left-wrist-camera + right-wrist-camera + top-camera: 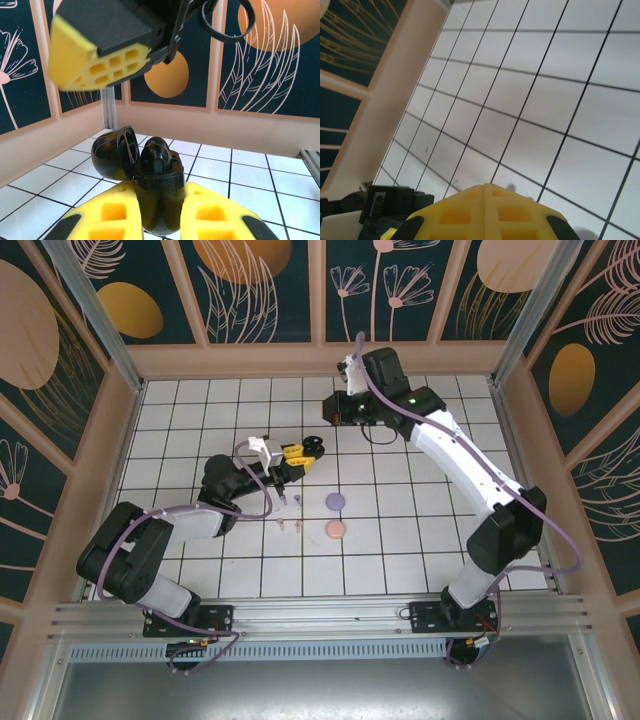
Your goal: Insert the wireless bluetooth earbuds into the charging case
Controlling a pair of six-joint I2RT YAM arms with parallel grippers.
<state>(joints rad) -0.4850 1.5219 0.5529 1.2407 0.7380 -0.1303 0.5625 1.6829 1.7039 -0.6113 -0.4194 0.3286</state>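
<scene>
**Item 1 – black charging case** [159,172]. Held clear of the table [420,540], over its middle and towards the far edge. Lid [127,149] is swung open and stands upright, so the wells face up for loading. A dark glossy shape sits in one well; whether it is a seated earbud cannot be told.

**Item 2 – left gripper** [157,212]. Yellow fingers are pinched on the lower body of the case. Judged to be serving as a fixture, steadying the case for the other arm.

**Item 3 – right gripper** [487,195]. Fingers are pressed together with nothing visible between them. It hangs just above and beside the open case, towards the far edge.

**Item 4 – earbuds, loose.** Lilac pair [298,498] and pink pair [284,527] lie on the tiles near the table's middle, nearer the front edge than the held case. They are not yet housed.

**Item 5 – lilac case** [335,501] and **pink case** [335,529]. Round discs lying flat just right of their matching pairs, each apart from the earbuds.
</scene>
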